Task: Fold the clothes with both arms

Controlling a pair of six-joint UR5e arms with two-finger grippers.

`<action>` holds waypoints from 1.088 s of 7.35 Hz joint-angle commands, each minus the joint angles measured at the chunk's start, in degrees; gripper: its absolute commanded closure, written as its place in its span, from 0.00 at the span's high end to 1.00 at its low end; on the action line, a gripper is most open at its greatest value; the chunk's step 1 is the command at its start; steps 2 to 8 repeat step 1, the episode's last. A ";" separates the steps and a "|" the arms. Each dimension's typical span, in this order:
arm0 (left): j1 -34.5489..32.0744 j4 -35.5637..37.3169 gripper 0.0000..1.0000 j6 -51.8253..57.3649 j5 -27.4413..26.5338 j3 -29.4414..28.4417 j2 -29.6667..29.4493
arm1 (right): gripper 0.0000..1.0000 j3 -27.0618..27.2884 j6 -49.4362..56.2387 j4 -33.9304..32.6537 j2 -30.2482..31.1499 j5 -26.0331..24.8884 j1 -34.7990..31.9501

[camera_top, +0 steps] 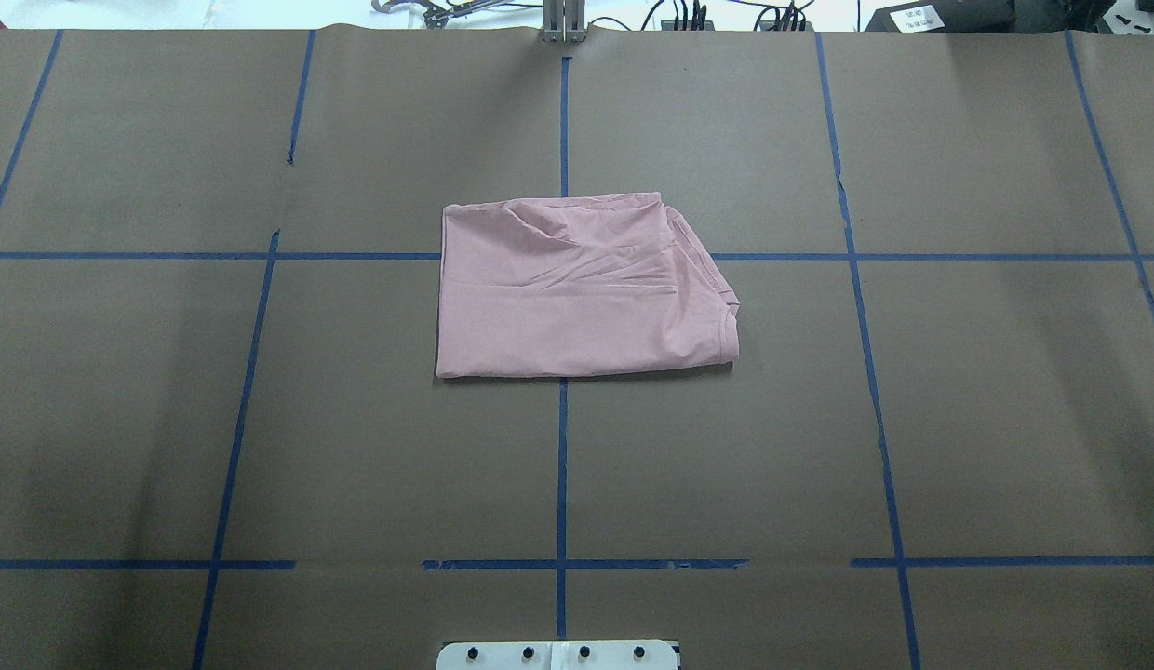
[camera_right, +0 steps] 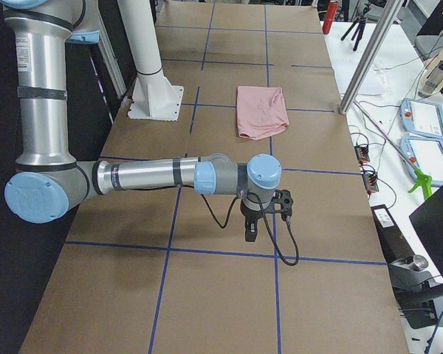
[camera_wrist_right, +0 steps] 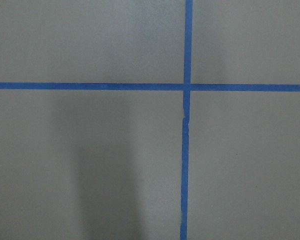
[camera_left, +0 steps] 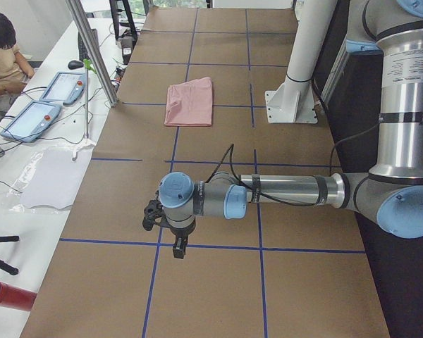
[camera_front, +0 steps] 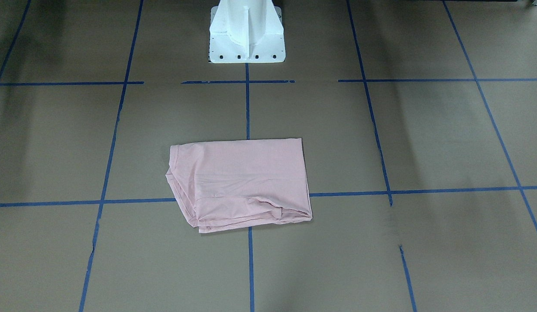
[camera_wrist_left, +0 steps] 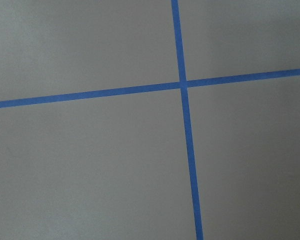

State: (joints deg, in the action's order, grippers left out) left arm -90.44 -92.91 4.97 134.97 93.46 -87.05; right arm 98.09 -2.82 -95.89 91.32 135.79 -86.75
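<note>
The pale pink T-shirt (camera_front: 242, 182) lies folded into a rough rectangle, plain side up, in the middle of the brown table; it also shows in the overhead view (camera_top: 577, 288) and both side views (camera_left: 190, 102) (camera_right: 260, 110). No print shows. My left gripper (camera_left: 178, 248) hangs over the table near its left end, far from the shirt; I cannot tell whether it is open or shut. My right gripper (camera_right: 251, 230) hangs near the right end, also far from the shirt; I cannot tell its state either. Both wrist views show only brown paper and blue tape.
The white pedestal (camera_front: 247, 34) stands at the robot's side of the table. Blue tape lines (camera_top: 562, 465) grid the brown paper. An operator (camera_left: 0, 56) sits by tablets (camera_left: 28, 120) at the far side. A metal pole (camera_left: 92, 49) rises at the table's far edge.
</note>
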 commanded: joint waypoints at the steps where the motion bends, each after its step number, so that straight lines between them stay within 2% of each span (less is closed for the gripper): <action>1: -0.09 0.53 1.00 -0.14 0.29 2.77 0.30 | 1.00 0.17 0.00 0.00 0.00 0.09 0.00; 8: -0.09 0.53 1.00 -0.14 0.29 2.77 0.30 | 1.00 0.17 0.00 0.00 0.00 0.09 0.00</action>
